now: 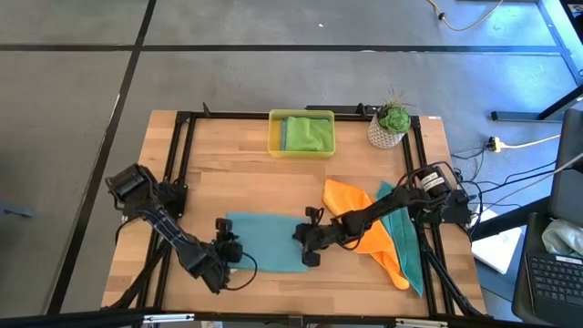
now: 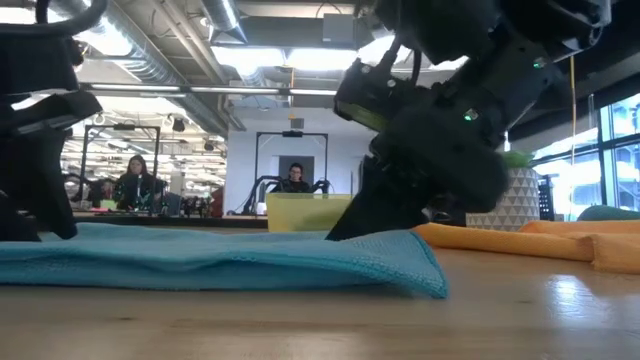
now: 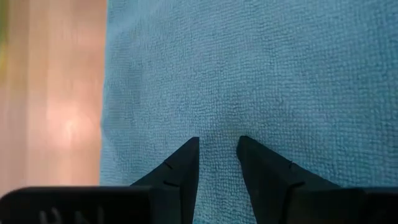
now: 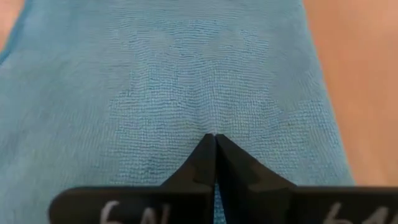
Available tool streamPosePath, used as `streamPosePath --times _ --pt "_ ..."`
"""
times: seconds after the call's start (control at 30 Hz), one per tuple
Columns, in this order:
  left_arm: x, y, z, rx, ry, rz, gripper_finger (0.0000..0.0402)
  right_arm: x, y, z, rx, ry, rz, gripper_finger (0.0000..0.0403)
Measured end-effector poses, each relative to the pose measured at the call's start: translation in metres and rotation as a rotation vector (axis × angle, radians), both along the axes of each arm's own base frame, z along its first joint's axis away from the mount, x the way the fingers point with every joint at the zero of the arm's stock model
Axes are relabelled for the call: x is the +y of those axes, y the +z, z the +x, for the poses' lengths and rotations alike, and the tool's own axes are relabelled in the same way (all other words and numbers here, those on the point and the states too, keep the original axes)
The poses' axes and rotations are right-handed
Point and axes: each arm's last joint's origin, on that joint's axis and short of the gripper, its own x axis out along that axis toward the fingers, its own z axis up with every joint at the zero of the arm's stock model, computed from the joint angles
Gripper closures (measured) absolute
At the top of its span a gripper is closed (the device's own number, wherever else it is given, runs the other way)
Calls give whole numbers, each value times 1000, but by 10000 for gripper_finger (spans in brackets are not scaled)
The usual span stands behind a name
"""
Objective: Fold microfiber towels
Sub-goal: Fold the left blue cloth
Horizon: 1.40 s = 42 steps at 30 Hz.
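Note:
A teal towel [image 1: 266, 241] lies flat on the wooden table near its front edge; in the low view its right end [image 2: 425, 265] shows as a thick fold. My left gripper [image 1: 230, 251] stands at the towel's left end, open, its tips [image 3: 217, 140] down at the cloth. My right gripper [image 1: 308, 244] is at the towel's right end, its fingers shut [image 4: 214, 135] on the cloth. An orange towel [image 1: 363, 223] lies crumpled at the right, partly over another teal towel [image 1: 410, 251]. A green towel [image 1: 310, 134] lies in the yellow tray [image 1: 273, 137]. My left gripper sets its two parted fingertips [image 3: 186, 149] on the towel's top surface [image 3: 217, 124] near its left edge, slanting down from the table's left. The cloth between them lies flat on the table. My right gripper has its fingertips closed together on the towel's top surface [image 4: 214, 127] near the right end, midway across its width, slanting down from the right. One layer or several, I cannot tell. The towel lies on the table.
A potted plant [image 1: 390, 123] stands at the far right corner beside the tray. A black frame [image 1: 178, 164] runs along the table's sides. Bare wood [image 1: 246, 187] lies between the towel and the tray. People sit in the room beyond [image 2: 292, 180].

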Motion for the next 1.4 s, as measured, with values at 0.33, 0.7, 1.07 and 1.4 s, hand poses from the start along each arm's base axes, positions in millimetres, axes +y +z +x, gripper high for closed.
streamPosePath --times 0.33,0.7,1.07,1.4 --pt "-16 4 1 -83 105 -162 288 -57 -1 14 29 -66 9 394" --pt "-36 12 17 -173 75 -362 288 -110 3 27 -62 -28 40 394" --pt "-22 26 28 -181 39 -324 288 -102 32 33 -180 88 -24 343" --pt "1 80 -16 -184 23 -180 288 -10 60 26 -291 235 84 219"
